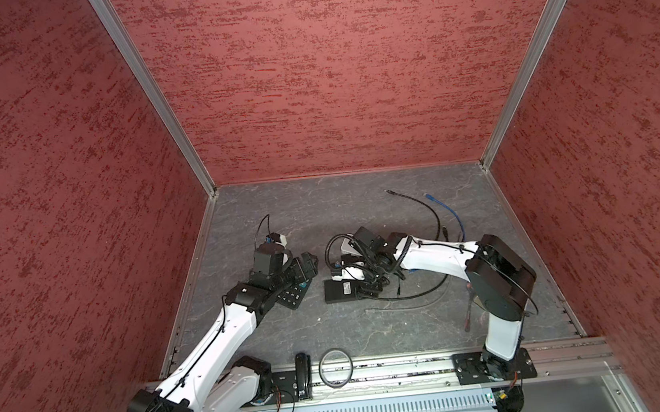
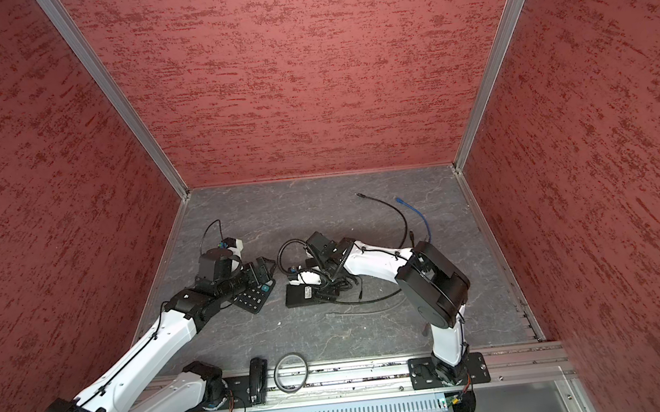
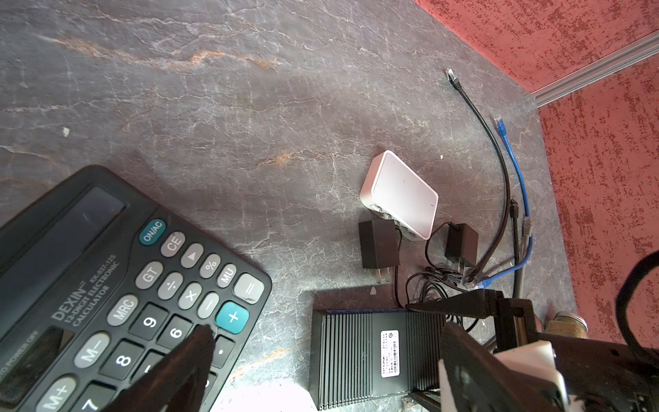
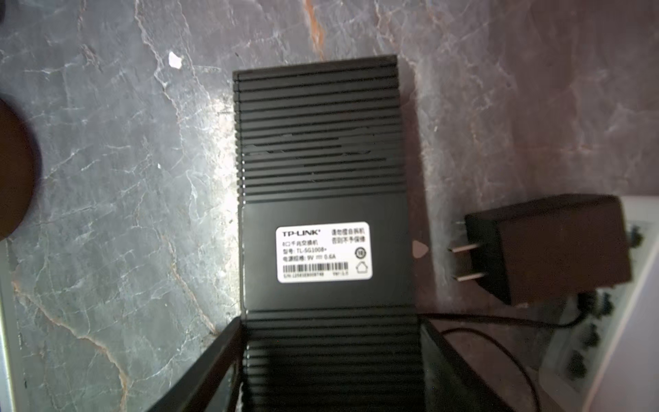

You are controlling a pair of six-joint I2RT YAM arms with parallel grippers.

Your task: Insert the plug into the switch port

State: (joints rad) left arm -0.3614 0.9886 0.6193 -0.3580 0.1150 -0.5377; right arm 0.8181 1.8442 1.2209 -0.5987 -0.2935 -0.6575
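The right hand [image 4: 331,323] straddles one end of the black switch [image 4: 319,142] mid-counter, fingers [image 4: 214,360] along its long sides; whether it clamps, I cannot tell. The left hand [image 1: 305,267] gapes wide over the calculator [image 3: 107,271], grasping nothing. A black plug [image 3: 450,75] and a blue plug [image 3: 501,125] lie loose near the far right corner. Only the left wrist view shows the white box [image 3: 401,192] whole.

1. The right hand [image 1: 368,290] is low at one end of the black switch [image 1: 341,290] on the bench [image 1: 374,327].
2. The left hand [image 1: 309,268] is over a calculator [image 1: 292,296].
3. A blue cable [image 1: 452,215] lies past the right hand.
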